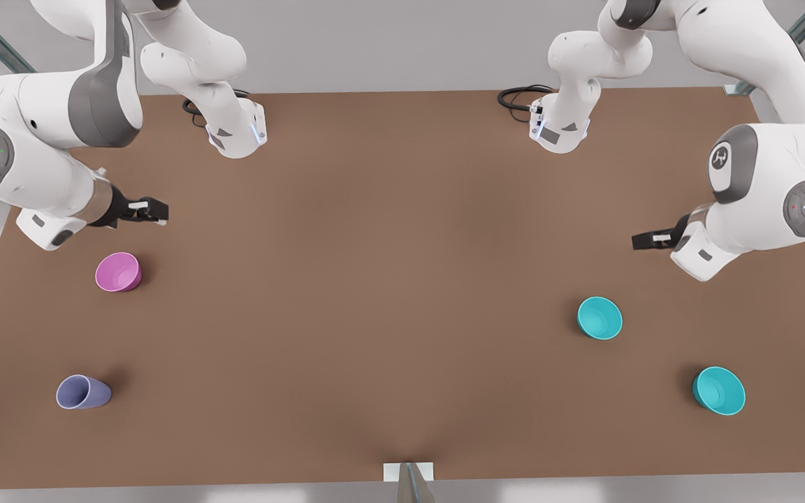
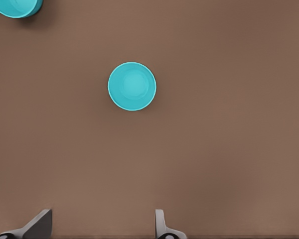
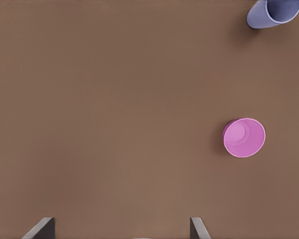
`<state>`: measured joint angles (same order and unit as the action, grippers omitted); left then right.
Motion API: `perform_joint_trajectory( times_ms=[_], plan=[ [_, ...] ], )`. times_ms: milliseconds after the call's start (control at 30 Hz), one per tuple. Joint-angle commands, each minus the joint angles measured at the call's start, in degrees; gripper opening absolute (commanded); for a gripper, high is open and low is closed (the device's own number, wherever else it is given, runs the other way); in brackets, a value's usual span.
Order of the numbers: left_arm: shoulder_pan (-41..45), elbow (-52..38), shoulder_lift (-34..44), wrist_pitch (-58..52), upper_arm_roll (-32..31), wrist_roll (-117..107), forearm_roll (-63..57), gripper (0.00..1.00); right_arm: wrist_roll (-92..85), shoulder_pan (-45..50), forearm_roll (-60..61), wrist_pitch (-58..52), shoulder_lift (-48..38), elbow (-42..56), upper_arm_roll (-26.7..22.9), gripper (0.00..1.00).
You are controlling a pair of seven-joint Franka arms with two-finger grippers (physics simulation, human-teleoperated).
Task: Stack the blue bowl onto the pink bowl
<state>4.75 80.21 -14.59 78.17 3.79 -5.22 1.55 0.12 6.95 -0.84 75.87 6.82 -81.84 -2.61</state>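
- The blue bowl (image 1: 599, 318) is found near the table's (image 1: 388, 279) edge at the front view's right, just ahead of the left gripper (image 2: 102, 226), whose fingers are held apart.
- The pink bowl (image 1: 119, 272) is found across the table, near the open, waiting right gripper (image 3: 122, 229).

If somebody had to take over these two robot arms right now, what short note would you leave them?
Left pincer: open, empty, hanging above the table on the front view's right, near the blue bowl.
Right pincer: open, empty, on the front view's left, above the pink bowl.
Both bowls stand upright, far apart on opposite sides.
A second, wider teal bowl and a lavender cup are not part of the job.
Done: nothing yet.
Left: grasp the blue bowl, carry it across, set it into the pink bowl.
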Motion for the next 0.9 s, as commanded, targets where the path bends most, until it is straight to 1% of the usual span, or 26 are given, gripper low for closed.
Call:
perform_joint_trajectory(
  times_ms=[0,133,167,200,267,300,400,467,500,567,633,733,767,800,867],
  plan=[
    [0.0,-0.1,0.1,-2.9,0.1,1.8,0.0,1.00,-0.3,-0.1,0.0,1.5,0.0,0.0,0.0,1.00],
    [0.0,-0.1,0.0,-2.6,0.1,1.8,-0.1,1.00,-1.4,-0.3,-0.1,1.2,0.5,0.4,-0.3,1.00],
    [0.0,-0.1,0.0,-2.6,0.1,1.8,-0.1,1.00,-6.2,-2.6,0.1,0.2,2.0,0.3,-1.3,1.00],
    [-0.2,-0.1,-0.1,-2.3,0.1,1.8,-0.1,1.00,-7.1,-4.4,0.0,0.2,2.7,0.2,-1.3,1.00],
    [-2.5,0.1,-0.1,-2.1,0.0,1.9,0.4,1.00,-10.8,-11.4,-0.7,2.5,7.5,0.5,-1.3,1.00],
    [-2.5,0.1,-0.1,-2.0,-0.1,1.9,0.4,1.00,-11.5,-15.3,-0.7,6.1,10.7,0.5,-1.3,1.00],
    [-2.4,0.0,1.0,-2.7,-0.5,1.9,0.4,1.00,-17.8,-22.0,-0.4,15.5,17.6,-0.1,-1.2,1.00],
    [-2.5,0.2,0.7,-2.6,-0.9,6.3,0.4,1.00,-20.3,-23.7,0.5,21.4,18.1,-3.2,-1.1,1.00],
    [-4.1,0.3,0.8,-2.6,-0.9,8.4,1.1,1.00,-23.0,-24.9,0.9,25.5,18.3,-4.7,-1.0,1.00],
    [-4.3,0.1,1.8,-4.3,-0.8,8.5,1.3,1.00,-30.2,-28.1,4.5,30.6,21.2,-4.8,-0.9,1.00],
    [-4.7,1.0,1.6,-1.1,-0.8,8.7,1.2,1.00,-35.9,-32.0,7.9,34.3,23.9,-4.5,-0.8,1.00],
    [-6.9,3.2,1.6,-1.2,-0.8,8.7,1.1,1.00,-38.5,-36.6,8.8,36.9,26.0,-5.0,-0.8,1.00],
    [-7.6,4.0,1.6,-1.2,-0.8,8.8,1.2,1.00,-40.5,-37.6,8.9,37.0,25.7,-7.4,-0.7,1.00],
    [-7.6,4.2,1.5,-1.2,-0.8,8.7,1.1,1.00,-41.5,-38.1,9.8,38.6,23.8,-12.0,-0.7,1.00],
    [-8.9,5.7,1.6,-1.2,-0.8,8.8,0.8,1.00,-45.3,-38.2,10.0,46.3,21.2,-19.1,-0.6,1.00]
  ],
)
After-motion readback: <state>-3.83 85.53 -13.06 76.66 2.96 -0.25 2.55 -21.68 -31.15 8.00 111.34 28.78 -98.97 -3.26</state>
